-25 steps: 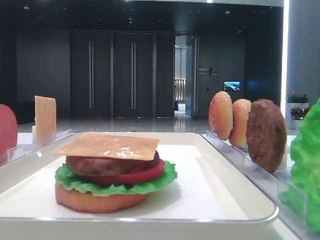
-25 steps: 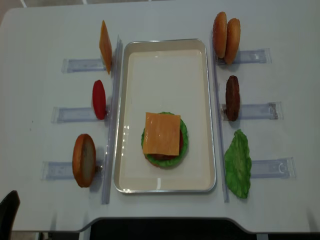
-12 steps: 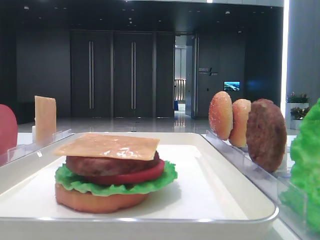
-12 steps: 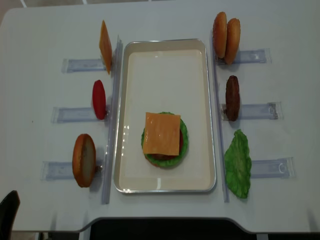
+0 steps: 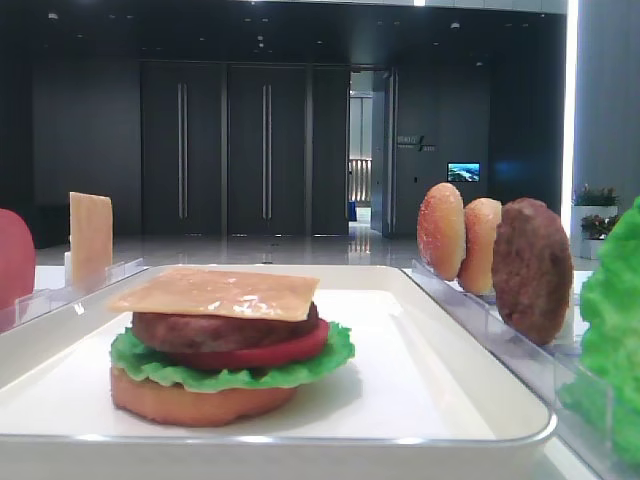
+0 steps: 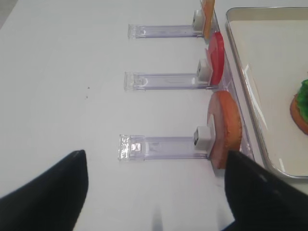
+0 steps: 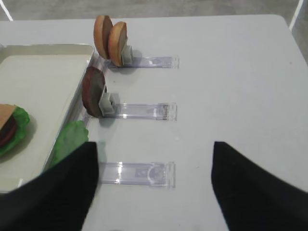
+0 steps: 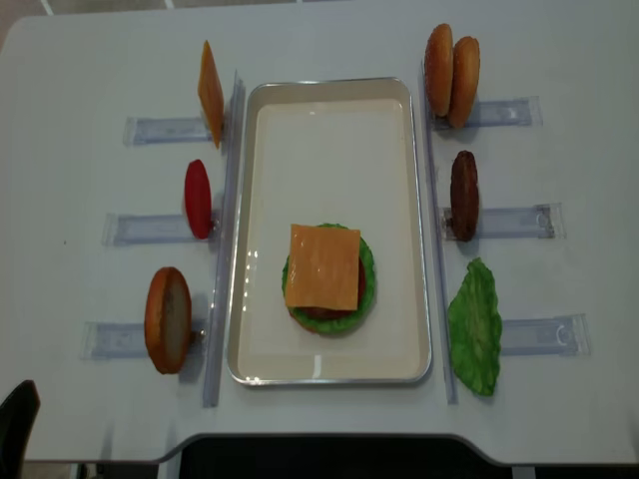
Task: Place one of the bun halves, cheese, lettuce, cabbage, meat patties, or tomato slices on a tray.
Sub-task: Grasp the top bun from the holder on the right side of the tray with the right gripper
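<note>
On the white tray (image 8: pixel 329 110), stacked burger topped with cheese slice (image 8: pixel 322 265), well apart from right gripper (image 7: pixel 154 185), fingers spread, empty, left gripper (image 6: pixel 156 192) likewise.

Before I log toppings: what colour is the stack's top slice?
Orange-yellow, glossy cheese; clearest in the overhead realsense view.

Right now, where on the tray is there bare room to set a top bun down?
The far half of the tray is bare, bordered by its rim and the stacked burger. Narrow strips flank the burger. Outside, both long sides are crowded: cheese slice, tomato slice, bun halves, meat patty, lettuce.
</note>
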`<state>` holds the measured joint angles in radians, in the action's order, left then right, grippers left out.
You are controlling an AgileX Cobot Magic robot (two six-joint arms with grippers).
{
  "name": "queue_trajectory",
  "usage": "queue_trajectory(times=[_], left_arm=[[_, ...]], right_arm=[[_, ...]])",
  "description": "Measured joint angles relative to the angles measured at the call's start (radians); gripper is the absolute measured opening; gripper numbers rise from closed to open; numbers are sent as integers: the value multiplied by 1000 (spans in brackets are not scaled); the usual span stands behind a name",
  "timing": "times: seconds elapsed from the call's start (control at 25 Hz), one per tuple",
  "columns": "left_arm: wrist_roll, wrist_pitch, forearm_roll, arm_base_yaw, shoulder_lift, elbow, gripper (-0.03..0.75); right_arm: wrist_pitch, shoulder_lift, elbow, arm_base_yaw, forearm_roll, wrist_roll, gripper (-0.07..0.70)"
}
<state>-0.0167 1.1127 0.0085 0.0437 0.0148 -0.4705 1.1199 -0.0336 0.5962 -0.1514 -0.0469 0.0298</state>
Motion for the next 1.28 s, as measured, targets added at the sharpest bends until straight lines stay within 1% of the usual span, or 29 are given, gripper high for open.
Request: queue_trajectory(times=[0.16,0.36,0.52,0.64,0.68,0.76,0.84,0.96,1.04,1.28], left_arm=[[0,0,0,0,0,0,692],[0,0,0,0,0,0,692],[0,0,0,0,0,0,692],[0,0,0,0,0,0,692],[0,0,0,0,0,0,692],[0,0,0,0,0,0,692],[0,0,0,0,0,0,692],[0,0,0,0,0,0,692],[0,0,0,0,0,0,692],[0,0,0,0,0,0,692]], right_arm=[[0,-163,43,0,0,5,471],[1,-428,132,0,-1,7,464],[1,-648,234,0,-2,21,456],[3,-836,320,0,-2,92,454],[2,-887,351,0,-2,102,454],[3,-970,406,0,-2,98,453],[-6,-1033,458,0,-2,80,453],[-66,-1100,493,0,-2,71,453],[-87,-1129,511,0,-2,69,453],[-84,-1277,626,0,11,68,452]])
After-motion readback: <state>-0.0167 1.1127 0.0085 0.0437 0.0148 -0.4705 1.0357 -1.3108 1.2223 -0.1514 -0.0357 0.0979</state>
